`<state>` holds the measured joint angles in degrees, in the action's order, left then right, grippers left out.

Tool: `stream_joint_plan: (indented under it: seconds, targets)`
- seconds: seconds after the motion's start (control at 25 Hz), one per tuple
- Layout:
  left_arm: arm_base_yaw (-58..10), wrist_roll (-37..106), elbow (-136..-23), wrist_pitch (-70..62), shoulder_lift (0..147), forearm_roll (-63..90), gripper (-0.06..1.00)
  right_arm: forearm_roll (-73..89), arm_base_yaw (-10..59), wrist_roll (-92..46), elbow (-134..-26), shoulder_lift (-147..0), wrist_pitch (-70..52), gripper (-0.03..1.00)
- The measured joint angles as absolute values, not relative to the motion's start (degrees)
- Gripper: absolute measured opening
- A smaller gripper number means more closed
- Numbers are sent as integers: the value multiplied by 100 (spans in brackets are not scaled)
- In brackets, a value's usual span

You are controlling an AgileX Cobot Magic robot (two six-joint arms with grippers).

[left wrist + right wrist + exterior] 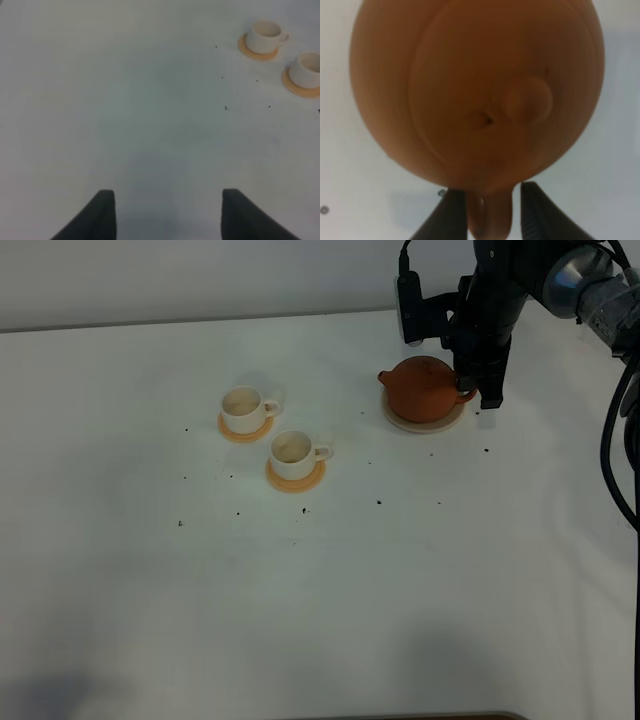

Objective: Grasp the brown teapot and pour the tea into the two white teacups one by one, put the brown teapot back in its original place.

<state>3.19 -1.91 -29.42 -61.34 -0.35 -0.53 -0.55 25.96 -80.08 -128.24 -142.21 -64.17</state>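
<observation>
The brown teapot (pixel 425 388) sits on its pale beige saucer (pixel 424 427) at the back right, with its spout pointing left. My right gripper (pixel 478 395) is down at its loop handle. In the right wrist view the teapot (pixel 475 90) fills the frame and my right gripper (pixel 492 200) straddles the handle, open, with a thin gap on one side. The two white teacups (pixel 243 408) (pixel 292 450) stand left of centre, and the left wrist view shows them too (pixel 265 35) (pixel 307 70). No tea is visible. My left gripper (pixel 167 200) hangs open over bare table.
Each cup rests on an orange coaster (pixel 245 430) (pixel 296 478). Small dark specks dot the white table (pixel 330 620). The right arm's black cables hang along the right edge (pixel 615 440). The left arm is out of the exterior view.
</observation>
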Motion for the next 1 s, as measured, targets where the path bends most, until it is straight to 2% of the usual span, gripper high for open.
stream_joint_plan:
  seconds: [0.24, 1.0]
  targets:
    - [319, -191, -2942, -6134, -35, -53, 47, -65, 2602, -8021, -12824, -14221, -6434, 10]
    - [319, -191, -2942, -6134, -35, -53, 47, 72, 2606, -7903, -13274, -14217, -6947, 10]
